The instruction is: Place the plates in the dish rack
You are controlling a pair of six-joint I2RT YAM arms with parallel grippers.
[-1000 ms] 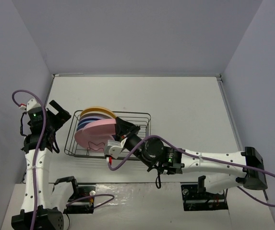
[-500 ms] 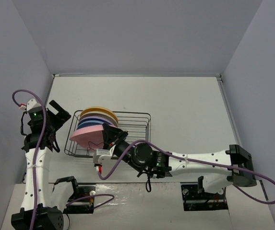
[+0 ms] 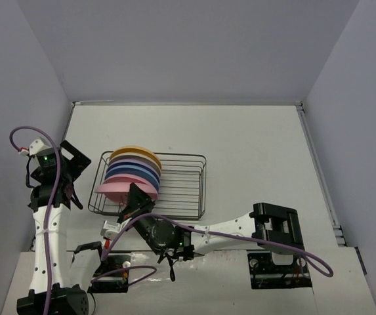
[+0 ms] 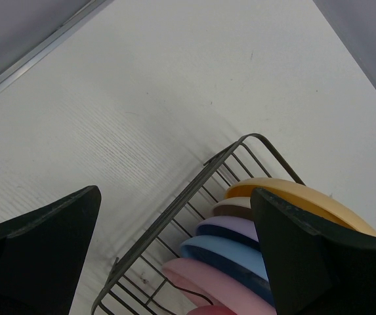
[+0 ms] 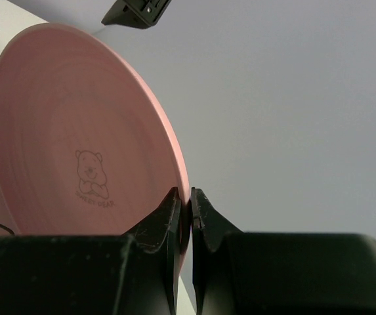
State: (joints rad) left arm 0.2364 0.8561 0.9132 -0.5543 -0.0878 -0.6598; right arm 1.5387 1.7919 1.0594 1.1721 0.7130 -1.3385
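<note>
Right wrist view: prob. last step, right gripper (image 5: 184, 197) clamped on rim of pink plate (image 5: 76, 131) over near end of dish rack (image 3: 184, 155); next, seat in free slot & release; left gripper (image 4: 174, 191) spread wide, empty.

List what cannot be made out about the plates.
Pink plate lower rim: hidden by the right gripper in the right wrist view, by the plate itself from above; seating in the dish rack unknown.
Lettering under the bear mark: too small, right wrist view.
Other plates: left wrist view, behind the left gripper, cut by the bottom edge.
</note>
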